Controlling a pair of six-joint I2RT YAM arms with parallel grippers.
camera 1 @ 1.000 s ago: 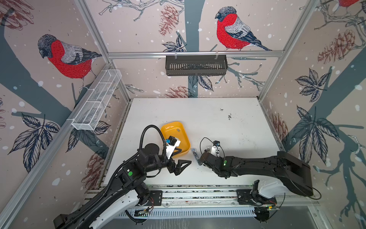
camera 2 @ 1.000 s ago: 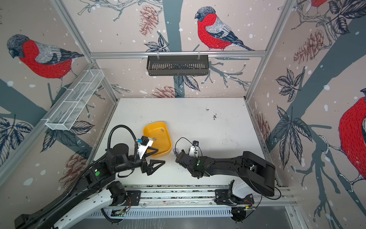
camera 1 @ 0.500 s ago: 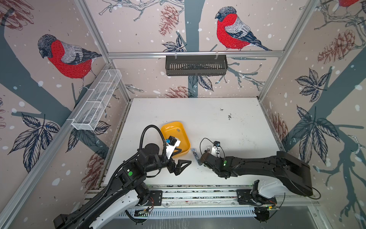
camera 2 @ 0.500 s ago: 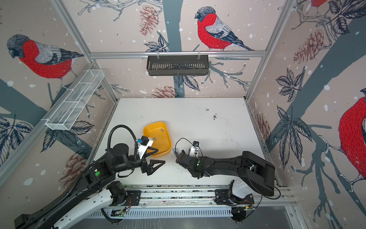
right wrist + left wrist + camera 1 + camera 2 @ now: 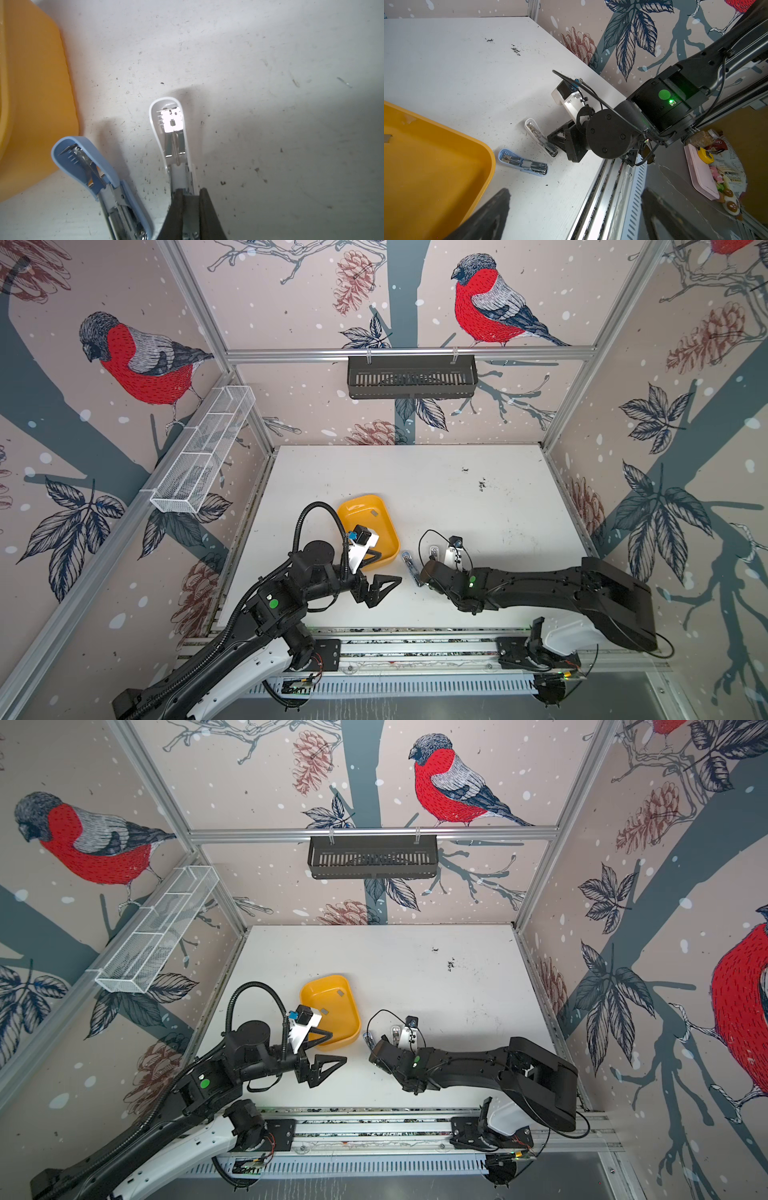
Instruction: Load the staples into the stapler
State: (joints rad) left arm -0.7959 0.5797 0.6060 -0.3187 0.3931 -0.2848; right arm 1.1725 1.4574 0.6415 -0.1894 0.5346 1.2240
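Two small staplers lie opened flat on the white table beside a yellow tray (image 5: 390, 531) (image 5: 309, 992) (image 5: 483, 153) (image 5: 41, 104). The white stapler (image 5: 434, 551) (image 5: 397, 1033) (image 5: 536, 134) (image 5: 172, 128) lies under my right gripper (image 5: 190, 192) (image 5: 556, 143), which is shut on a strip of staples. The blue stapler (image 5: 409, 566) (image 5: 368, 1039) (image 5: 523, 163) (image 5: 83, 153) lies free between it and the tray. Staples (image 5: 375, 513) (image 5: 340, 993) (image 5: 387, 138) show as small grey strips on the tray floor. My left gripper (image 5: 384, 570) (image 5: 334, 1048) (image 5: 575, 193) hangs wide open and empty by the tray's near corner.
A black slotted basket (image 5: 411, 381) hangs on the back wall and a white wire basket (image 5: 203, 448) on the left wall. Dark specks (image 5: 482, 484) dot the table's far right. The metal rail (image 5: 415, 643) runs along the front edge, under my left gripper's outer finger.
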